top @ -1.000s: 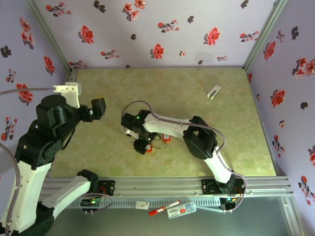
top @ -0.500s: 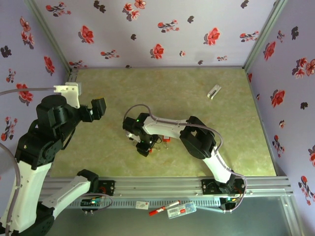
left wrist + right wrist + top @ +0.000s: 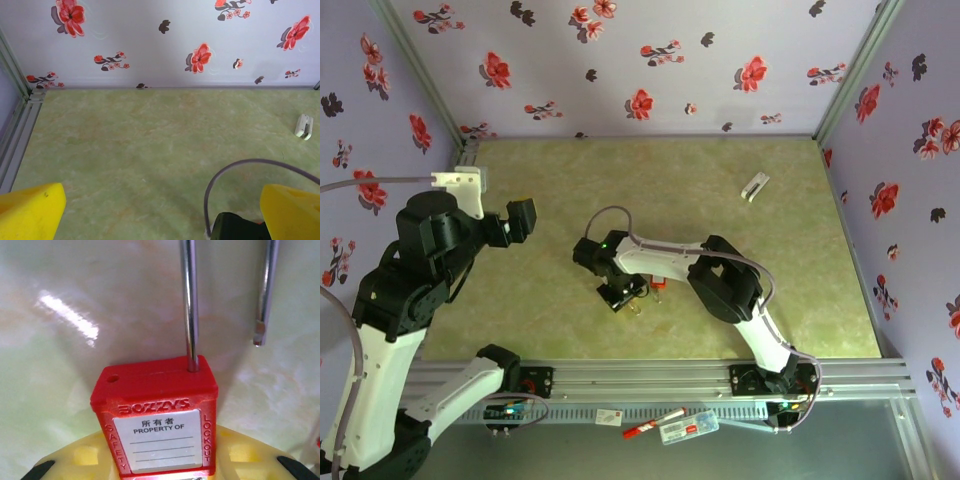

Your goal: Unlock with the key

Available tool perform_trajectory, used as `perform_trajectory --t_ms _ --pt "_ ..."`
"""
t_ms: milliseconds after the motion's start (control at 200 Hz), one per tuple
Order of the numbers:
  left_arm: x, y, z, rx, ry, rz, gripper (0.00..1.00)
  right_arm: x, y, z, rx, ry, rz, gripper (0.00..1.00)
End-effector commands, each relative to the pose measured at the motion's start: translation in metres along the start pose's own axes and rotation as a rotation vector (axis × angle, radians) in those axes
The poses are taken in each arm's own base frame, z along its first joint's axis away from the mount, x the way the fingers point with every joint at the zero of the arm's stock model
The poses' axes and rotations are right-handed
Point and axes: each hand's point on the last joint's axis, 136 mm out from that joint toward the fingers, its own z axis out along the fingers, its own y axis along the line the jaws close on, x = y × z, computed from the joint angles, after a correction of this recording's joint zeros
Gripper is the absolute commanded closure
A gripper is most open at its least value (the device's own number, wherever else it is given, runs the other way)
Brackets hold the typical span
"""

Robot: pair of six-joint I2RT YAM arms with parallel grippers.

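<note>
Around the red padlock (image 3: 155, 415) at mid-table, cannot tell just where key lies: too small to pick out among the red plastic and wire. Judging from the task alone, should be very light, stiff, thin and slick metal, so hard to lift off table (image 3: 770, 280) if lying flat, and easy to flick away or drop. Best taken by the rounded head, pinched across its flat faces, leaving the blade free for the keyhole. Would call for a narrow, well-centred pinch and little force.

Next outward, see padlock with label facing the wrist camera and shackle (image 3: 189, 305) pointing away, one leg seated in the body, the other hole empty, the shackle's free leg (image 3: 264, 290) just beside. Straddled low on its body by right pincer (image 3: 156, 462). Stands part open, with yellow pads (image 3: 240, 452) close on both flanks; cannot tell whether pinching or only just beside.

Off to the left, find left pincer (image 3: 160, 215) spread wide, fingers (image 3: 30, 210) well apart, holding nothing, hanging over bare table
</note>
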Motion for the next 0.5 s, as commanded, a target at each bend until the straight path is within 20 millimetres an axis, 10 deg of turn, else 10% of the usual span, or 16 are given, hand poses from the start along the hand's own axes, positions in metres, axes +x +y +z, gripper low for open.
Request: perform_trajectory --t_ms 0,495 --pt "-0.002 0.007 0.000 -0.034 -0.010 0.016 0.00 -0.011 -0.030 -0.007 0.035 -0.044 0.332 0.77" --pt "0.005 0.009 -0.004 -0.034 -0.011 -0.017 0.00 -0.041 -0.033 -0.013 -0.069 -0.107 0.666 0.57"
